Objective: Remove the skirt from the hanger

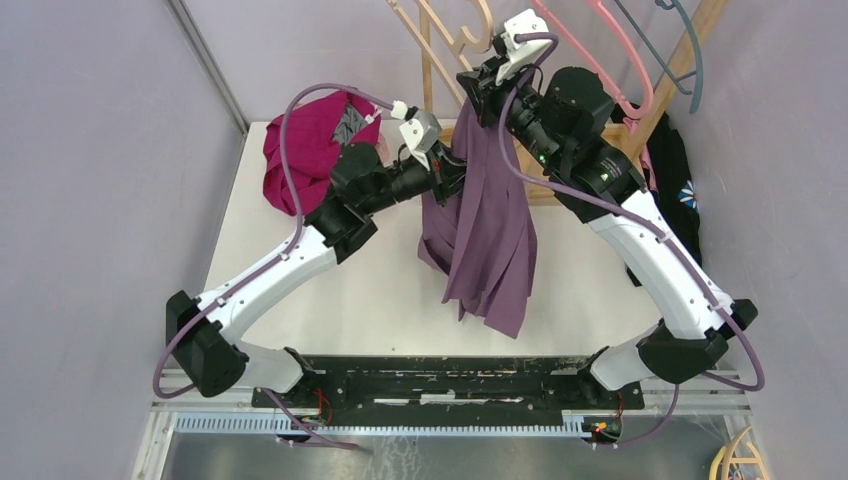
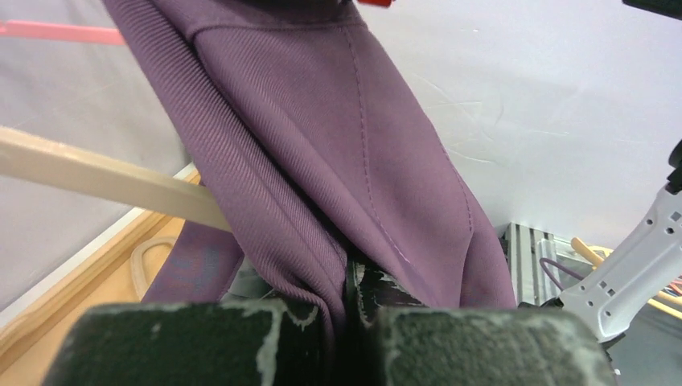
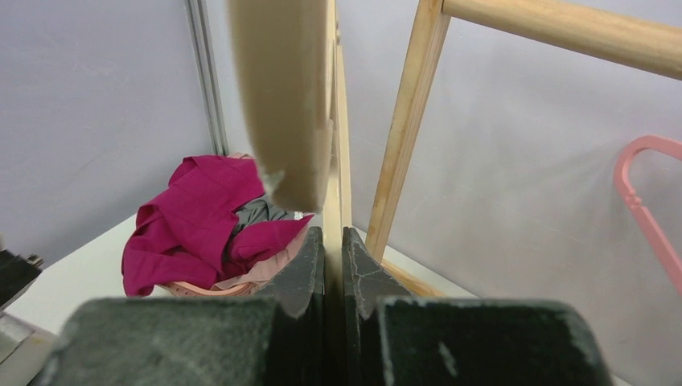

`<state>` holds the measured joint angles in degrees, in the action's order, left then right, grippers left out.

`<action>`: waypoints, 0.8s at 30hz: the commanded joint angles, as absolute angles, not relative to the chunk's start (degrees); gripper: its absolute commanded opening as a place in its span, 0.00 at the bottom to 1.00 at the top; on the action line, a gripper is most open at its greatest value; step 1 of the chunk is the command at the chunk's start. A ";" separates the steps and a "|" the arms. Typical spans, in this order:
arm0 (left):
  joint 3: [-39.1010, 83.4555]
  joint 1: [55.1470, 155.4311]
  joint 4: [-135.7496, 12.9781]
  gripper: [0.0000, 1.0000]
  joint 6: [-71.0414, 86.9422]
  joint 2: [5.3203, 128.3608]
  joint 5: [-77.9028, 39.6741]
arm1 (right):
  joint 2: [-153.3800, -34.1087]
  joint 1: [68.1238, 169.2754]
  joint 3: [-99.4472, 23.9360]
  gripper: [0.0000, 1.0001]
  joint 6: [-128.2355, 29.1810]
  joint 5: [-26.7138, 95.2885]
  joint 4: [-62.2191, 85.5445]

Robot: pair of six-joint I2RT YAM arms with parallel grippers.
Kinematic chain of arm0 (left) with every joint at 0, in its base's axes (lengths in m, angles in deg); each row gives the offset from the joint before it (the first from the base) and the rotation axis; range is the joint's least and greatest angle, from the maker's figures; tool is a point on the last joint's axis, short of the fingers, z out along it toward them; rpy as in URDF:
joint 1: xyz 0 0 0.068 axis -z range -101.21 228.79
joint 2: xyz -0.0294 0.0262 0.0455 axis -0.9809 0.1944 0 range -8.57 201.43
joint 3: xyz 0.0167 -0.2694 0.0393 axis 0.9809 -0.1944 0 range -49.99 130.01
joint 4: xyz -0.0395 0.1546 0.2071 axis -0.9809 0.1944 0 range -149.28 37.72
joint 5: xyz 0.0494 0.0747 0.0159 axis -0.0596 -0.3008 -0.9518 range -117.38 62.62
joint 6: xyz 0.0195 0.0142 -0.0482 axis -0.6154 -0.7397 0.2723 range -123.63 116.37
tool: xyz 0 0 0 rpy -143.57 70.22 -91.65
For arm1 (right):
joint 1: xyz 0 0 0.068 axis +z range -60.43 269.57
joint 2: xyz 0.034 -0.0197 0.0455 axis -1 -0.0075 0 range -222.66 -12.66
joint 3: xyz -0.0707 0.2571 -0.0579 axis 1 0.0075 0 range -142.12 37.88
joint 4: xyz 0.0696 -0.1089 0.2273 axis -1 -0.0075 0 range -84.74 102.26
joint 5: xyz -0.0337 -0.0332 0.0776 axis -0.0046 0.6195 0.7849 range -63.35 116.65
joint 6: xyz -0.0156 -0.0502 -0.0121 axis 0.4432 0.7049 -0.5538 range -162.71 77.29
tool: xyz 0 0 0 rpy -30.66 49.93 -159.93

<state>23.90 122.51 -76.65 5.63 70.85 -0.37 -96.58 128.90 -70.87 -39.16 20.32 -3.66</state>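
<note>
A purple skirt [image 1: 487, 225] hangs in long folds from a pale wooden hanger [image 1: 445, 35] at the back of the table. My left gripper [image 1: 452, 170] is shut on a fold of the skirt [image 2: 322, 161] near its top left edge; cloth is pinched between the fingers [image 2: 378, 285]. My right gripper [image 1: 478, 92] is shut on the thin wooden hanger [image 3: 331, 193] just above the skirt's top. The hanger's arm [image 2: 104, 181] passes behind the cloth in the left wrist view. The clips holding the skirt are hidden.
A magenta garment [image 1: 310, 145] lies heaped in a pink basket [image 3: 197, 288] at the back left. A wooden rack [image 1: 675, 75] with pink [image 1: 610, 70] and grey-blue hangers stands at the back right. A black garment [image 1: 675, 170] hangs at the right wall.
</note>
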 commanded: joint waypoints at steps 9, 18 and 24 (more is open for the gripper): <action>12.78 124.42 -65.77 0.03 1.02 56.74 -4.22 | -101.22 128.03 -80.82 0.01 -37.97 3.41 21.36; 10.83 124.45 -56.55 0.03 -2.26 49.73 -11.94 | -108.74 126.87 -90.87 0.01 -34.96 -0.94 24.97; 12.00 124.57 -55.92 0.03 -2.86 50.39 -12.44 | -109.94 125.46 -92.42 0.01 -34.34 -3.83 29.57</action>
